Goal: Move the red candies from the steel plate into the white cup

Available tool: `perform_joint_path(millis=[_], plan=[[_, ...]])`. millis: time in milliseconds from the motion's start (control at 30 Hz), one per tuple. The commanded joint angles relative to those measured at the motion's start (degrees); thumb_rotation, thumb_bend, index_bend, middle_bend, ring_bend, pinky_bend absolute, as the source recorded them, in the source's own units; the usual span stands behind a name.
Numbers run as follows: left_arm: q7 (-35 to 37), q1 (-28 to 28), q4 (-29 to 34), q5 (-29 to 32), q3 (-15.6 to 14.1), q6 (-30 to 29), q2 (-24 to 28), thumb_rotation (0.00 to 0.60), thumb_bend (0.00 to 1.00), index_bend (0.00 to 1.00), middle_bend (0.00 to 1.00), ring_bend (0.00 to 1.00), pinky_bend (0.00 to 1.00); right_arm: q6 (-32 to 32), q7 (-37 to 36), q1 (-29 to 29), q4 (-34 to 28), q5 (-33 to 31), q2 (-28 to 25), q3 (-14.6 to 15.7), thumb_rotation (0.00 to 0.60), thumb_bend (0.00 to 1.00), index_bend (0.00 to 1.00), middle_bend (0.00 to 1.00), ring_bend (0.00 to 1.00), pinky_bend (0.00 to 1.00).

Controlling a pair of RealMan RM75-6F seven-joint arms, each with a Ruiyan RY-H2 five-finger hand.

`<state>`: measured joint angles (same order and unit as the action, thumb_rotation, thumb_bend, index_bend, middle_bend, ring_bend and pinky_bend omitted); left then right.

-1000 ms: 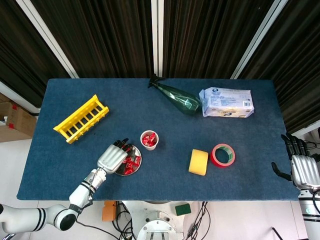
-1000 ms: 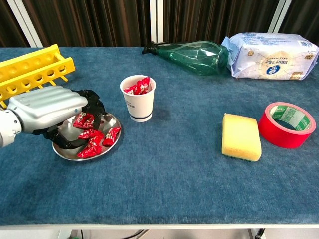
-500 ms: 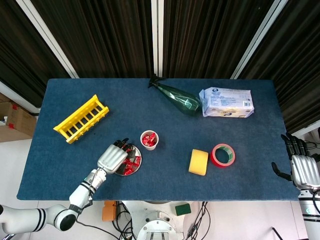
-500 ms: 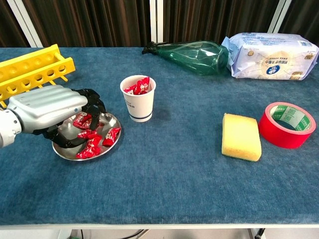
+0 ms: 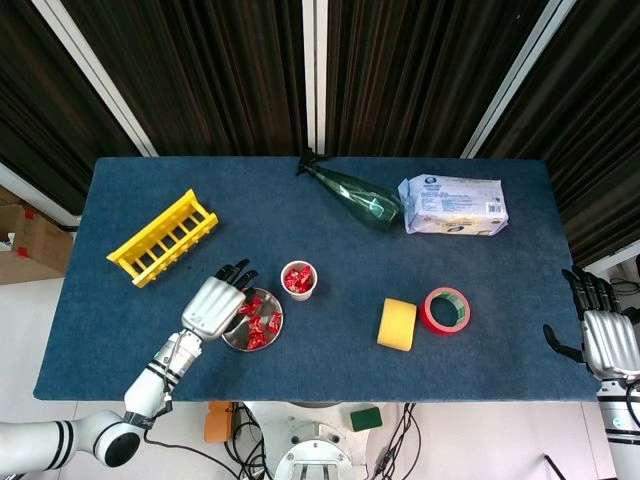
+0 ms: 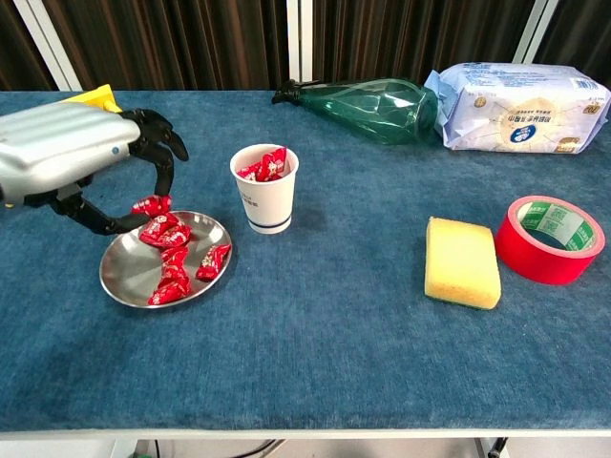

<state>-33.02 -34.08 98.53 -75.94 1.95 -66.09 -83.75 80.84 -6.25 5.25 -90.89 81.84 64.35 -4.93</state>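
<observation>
A blue cloth-covered table [image 5: 150, 330] fills the middle of the head view, with dark pleated curtains [image 5: 220, 70] and white posts across the top. The white packet [image 6: 520, 95], upper right in the chest view, carries blue printing too small to read. Left of it lies a green bottle [image 6: 368, 98] on its side; a yellow rack [image 5: 162, 237] sits at centre left, a yellow sponge [image 6: 462, 261] and red tape roll [image 6: 551, 238] at lower right.

The left hand [image 6: 67, 153] hovers over the steel plate [image 6: 119, 281] at left, pinching one candy [image 6: 152, 204] between thumb and fingertip. More red candies [image 6: 177, 262] lie in the plate. The white cup [image 6: 266, 194], just right of the plate, already has some candies in it. The right hand [image 5: 608, 340] hangs at the lower right edge of the head view, off the table, fingers straight, holding nothing.
</observation>
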Motion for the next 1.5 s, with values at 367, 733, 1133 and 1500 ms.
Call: perform_joint_path(millis=[367, 733, 1133, 1500], plan=[[-6.82, -7.08, 6.83, 7.54, 8.63, 4.42, 1.09, 0.6, 0.35, 0.55, 0.21, 0.08, 0.23, 0.1, -0.01, -0.01, 0.05, 0.05, 0.01, -0.01, 0.6, 0.33, 0.0, 0.0, 0.0, 0.0], [-9.77, -14.02, -0.7, 18.83, 12.11, 8.5, -4.87, 0.6, 0.35, 0.55, 0.21, 0.08, 0.23, 0.29, -1.53, -0.17, 0.25, 0.25, -0.54, -0.03, 0.6, 0.33, 0.0, 0.0, 0.0, 0.0], [-9.16, -16.59, -3.33, 21.93, 11.25, 8.62, -6.13, 0.6, 0.35, 0.55, 0.21, 0.08, 0.23, 0.34, -1.99, -0.19, 0.23, 0.49, -0.71, 0.04, 0.6, 0.33, 0.0, 0.0, 0.0, 0.0], [-9.19, -18.23, -4.12, 23.2, 10.29, 8.23, -6.39, 0.6, 0.35, 0.49, 0.21, 0.08, 0.23, 0.11, -1.92, -0.09, 0.25, 0.38, -0.71, 0.03, 0.6, 0.33, 0.0, 0.0, 0.0, 0.0]])
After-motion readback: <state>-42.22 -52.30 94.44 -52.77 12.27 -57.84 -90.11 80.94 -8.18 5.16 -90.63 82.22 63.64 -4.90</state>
